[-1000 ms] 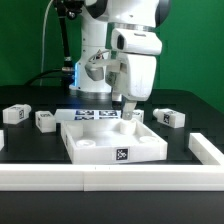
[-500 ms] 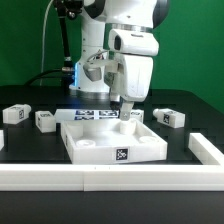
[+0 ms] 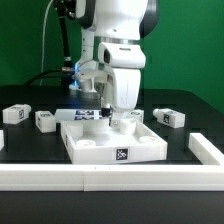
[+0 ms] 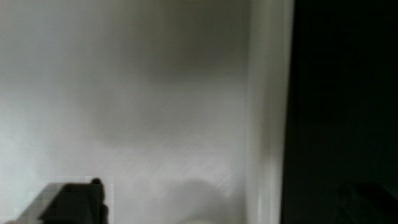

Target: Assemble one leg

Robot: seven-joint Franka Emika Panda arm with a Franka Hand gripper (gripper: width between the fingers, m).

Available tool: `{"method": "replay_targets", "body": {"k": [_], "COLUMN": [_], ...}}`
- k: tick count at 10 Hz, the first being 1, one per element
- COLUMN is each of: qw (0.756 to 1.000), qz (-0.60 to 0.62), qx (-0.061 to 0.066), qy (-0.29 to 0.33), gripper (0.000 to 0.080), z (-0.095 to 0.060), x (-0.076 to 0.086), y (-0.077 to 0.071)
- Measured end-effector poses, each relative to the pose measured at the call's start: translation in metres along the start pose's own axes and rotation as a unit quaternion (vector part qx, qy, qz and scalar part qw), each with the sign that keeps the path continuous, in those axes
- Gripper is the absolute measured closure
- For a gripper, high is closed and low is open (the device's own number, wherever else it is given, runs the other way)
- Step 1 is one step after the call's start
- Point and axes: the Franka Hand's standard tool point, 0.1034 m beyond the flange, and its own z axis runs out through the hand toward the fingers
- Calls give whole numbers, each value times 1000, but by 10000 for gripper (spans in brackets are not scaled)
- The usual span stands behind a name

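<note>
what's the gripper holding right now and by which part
Nothing: the gripper sits open, low over a far corner of the white tray-like piece.

The arm (image 3: 122, 62) has rotated at the wrist and moved from above the far corner of the white tray piece (image 3: 95, 150) toward the middle of its far rim. The jaws now sit lower.
</note>
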Motion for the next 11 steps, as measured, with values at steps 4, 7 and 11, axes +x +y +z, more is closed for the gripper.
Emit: {"method": "replay_targets", "body": {"k": [4, 7, 11], "qw": [1000, 1000, 1000], "qz": [4, 4, 4], "qx": [7, 8, 8], "qy": [3, 3, 3], "gripper": [268, 550, 742], "z": [9, 9, 9], "x": [-2, -2, -2], "y": [-3, -4, -4]}}
